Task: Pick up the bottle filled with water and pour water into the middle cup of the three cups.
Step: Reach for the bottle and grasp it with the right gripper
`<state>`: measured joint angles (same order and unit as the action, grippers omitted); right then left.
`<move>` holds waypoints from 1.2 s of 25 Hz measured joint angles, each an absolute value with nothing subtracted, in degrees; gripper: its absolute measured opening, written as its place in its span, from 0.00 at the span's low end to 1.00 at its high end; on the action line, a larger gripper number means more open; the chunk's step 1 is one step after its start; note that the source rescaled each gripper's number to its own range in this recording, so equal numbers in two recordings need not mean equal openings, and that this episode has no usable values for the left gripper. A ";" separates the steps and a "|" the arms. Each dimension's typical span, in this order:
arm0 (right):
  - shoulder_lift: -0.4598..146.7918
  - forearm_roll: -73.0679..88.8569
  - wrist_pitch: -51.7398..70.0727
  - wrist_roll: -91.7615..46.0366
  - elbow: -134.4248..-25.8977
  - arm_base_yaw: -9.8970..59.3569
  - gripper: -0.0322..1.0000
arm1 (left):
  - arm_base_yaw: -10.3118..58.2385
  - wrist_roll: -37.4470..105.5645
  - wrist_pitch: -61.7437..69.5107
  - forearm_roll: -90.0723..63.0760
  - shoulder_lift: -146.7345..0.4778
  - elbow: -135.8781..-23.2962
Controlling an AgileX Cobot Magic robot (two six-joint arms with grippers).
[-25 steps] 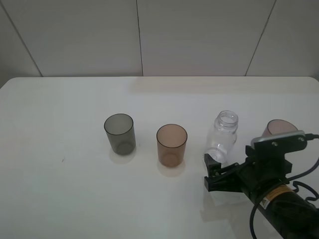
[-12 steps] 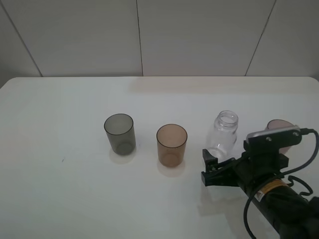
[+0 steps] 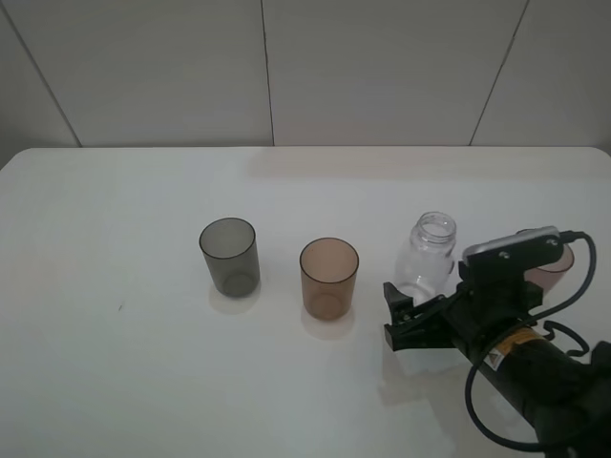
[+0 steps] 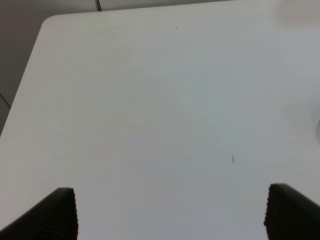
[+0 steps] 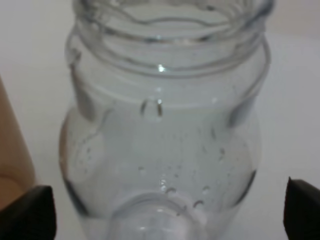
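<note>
The clear bottle (image 3: 427, 256) stands upright and capless on the white table, to the right of the amber-brown middle cup (image 3: 329, 277). The smoky grey cup (image 3: 229, 256) stands at the left. The mauve-pink cup (image 3: 556, 275) at the right is mostly hidden behind my right arm. My right gripper (image 3: 409, 320) is open, low by the bottle's base. In the right wrist view the bottle (image 5: 165, 125) fills the frame between the open right gripper's (image 5: 165, 215) fingertips (image 5: 30, 210), with the amber cup's (image 5: 10, 150) edge beside it. My left gripper (image 4: 175, 215) is open over bare table.
The white table (image 3: 115, 210) runs back to a panelled wall. The left wrist view shows a corner of the table (image 4: 47, 22) with dark floor beyond. The right arm's cables (image 3: 573, 334) lie at the front right.
My right gripper has moved forward and left toward the bottle, its fingers now reaching the bottle's base. More of the pink cup now shows to the right of the arm. The bottle and cups have not moved.
</note>
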<state>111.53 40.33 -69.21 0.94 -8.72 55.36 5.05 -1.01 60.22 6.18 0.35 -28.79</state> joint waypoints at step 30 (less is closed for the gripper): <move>118.15 36.58 -69.22 -0.41 -16.08 49.98 0.72 | 5.05 -1.01 60.22 6.18 0.35 -28.79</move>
<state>118.15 36.58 -69.22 -0.41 -16.08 49.98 5.05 -1.01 60.22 6.18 0.35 -28.79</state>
